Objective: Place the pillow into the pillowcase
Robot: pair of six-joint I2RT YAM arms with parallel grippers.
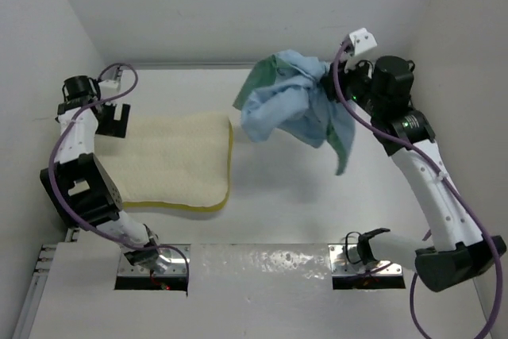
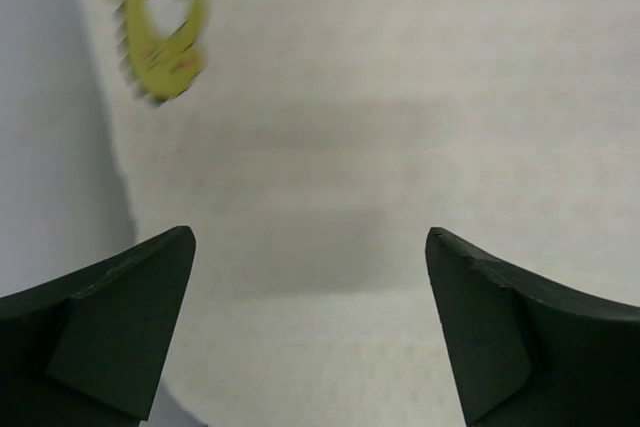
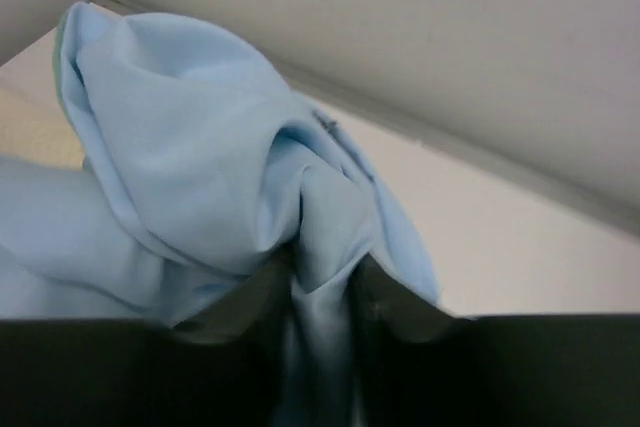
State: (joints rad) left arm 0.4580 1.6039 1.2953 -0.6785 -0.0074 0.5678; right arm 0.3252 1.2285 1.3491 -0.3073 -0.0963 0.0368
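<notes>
- Left gripper [image 2: 310, 247]: over the pillow's far left corner, pointing down at it. Fingers spread wide with nothing between them; whether they touch the pillow cannot be told.
- Emblem [image 2: 160, 32]: small, yellow-green, blurred, on the pillow's surface just beyond the left gripper's left finger.
- Pillow [image 1: 171, 160]: thick, cream-white and textured, lying flat on the table [image 1: 317, 212]. A yellow band [image 1: 228, 164] runs along its right and near edges.
- Pillowcase [image 1: 294, 109]: to the right of the pillow and apart from it, hanging bunched above the table. Mostly light blue, with sea-green folds at its top left and down its right tail.
- Right gripper [image 1: 337, 85]: raised, to the right of the pillow. Fingers clenched on a gathered fold of the pillowcase, which drapes away to its left.
</notes>
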